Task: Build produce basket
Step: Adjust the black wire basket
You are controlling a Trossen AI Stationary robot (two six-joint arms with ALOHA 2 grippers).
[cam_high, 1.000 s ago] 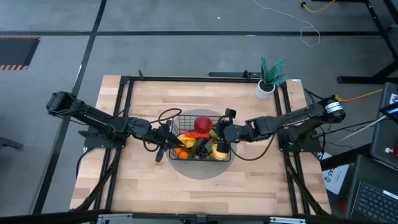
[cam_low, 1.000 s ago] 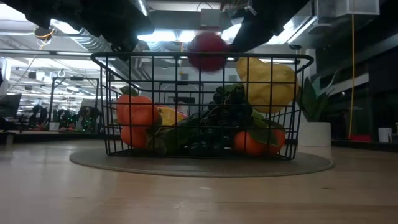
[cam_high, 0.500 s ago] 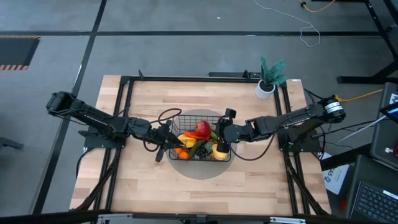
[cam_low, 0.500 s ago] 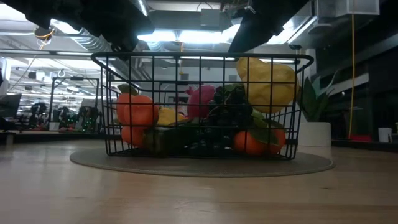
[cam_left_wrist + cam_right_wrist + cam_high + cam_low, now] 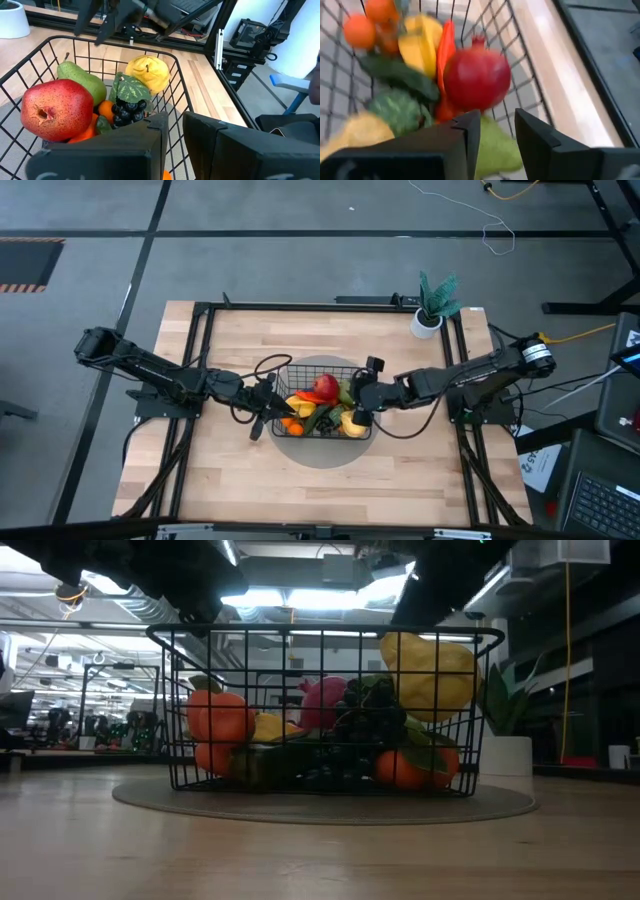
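The black wire basket [image 5: 318,408] stands on a grey round mat, filled with toy produce. A red pomegranate-like fruit [image 5: 477,77] lies on top of the pile [image 5: 55,110]. Beside it are a green pear [image 5: 82,82], dark grapes [image 5: 125,107], a yellow fruit [image 5: 430,675] and oranges [image 5: 218,718]. My left gripper [image 5: 264,406] is nearly shut above the basket's left end. My right gripper [image 5: 359,397] hovers open above the basket's right part, over the green pear, and holds nothing. My left gripper pinches nothing, with its fingers above the basket's wire rim. It comes nearly level from the table's left side. The basket stays upright with its bottom on the mat.
The grey mat [image 5: 322,450] lies under the basket at the table's middle. A teal plant in a white pot [image 5: 433,305] stands at the far right corner and shows behind the basket in the low view [image 5: 505,755]. Black frame rails run along the table's sides.
The red fruit dropped from rim height beside my right gripper into the basket and came to rest on top of the other produce. My right gripper then drew back slightly toward the table's right edge. The left gripper and the basket kept still.
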